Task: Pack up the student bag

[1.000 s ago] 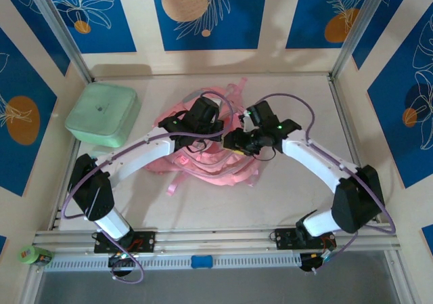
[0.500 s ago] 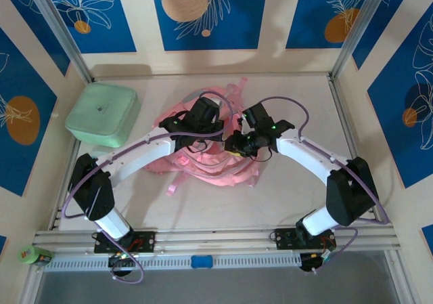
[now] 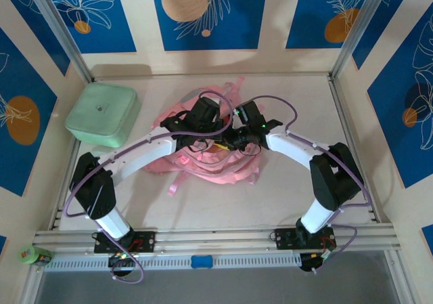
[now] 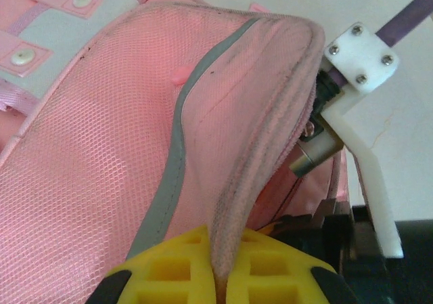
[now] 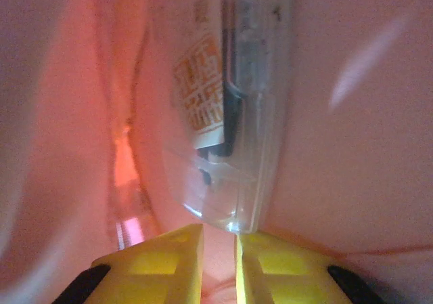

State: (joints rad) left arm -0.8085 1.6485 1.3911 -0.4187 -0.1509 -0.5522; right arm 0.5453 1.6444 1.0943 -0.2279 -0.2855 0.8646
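Top external: the student bag (image 3: 203,163) lies mid-frame on the desk (image 3: 284,202), and the left arm (image 3: 145,148) and right arm (image 3: 298,148) meet right over it. The mint-green box (image 3: 103,114) sits at upper left, outside the bag, so I'd say that one is yet to be packed.

Left wrist: the left end effector (image 4: 220,253) is clamped on the bag's pink mesh edge, apparently holding the mouth up.

Right wrist: pink all around, so we look to be inside the bag. The right end effector (image 5: 218,240) has its jaws nearly together, and a clear plastic item (image 5: 230,114) sits just off the tips. I can't tell whether it is gripped or let go. Packing looks well underway, not finished.
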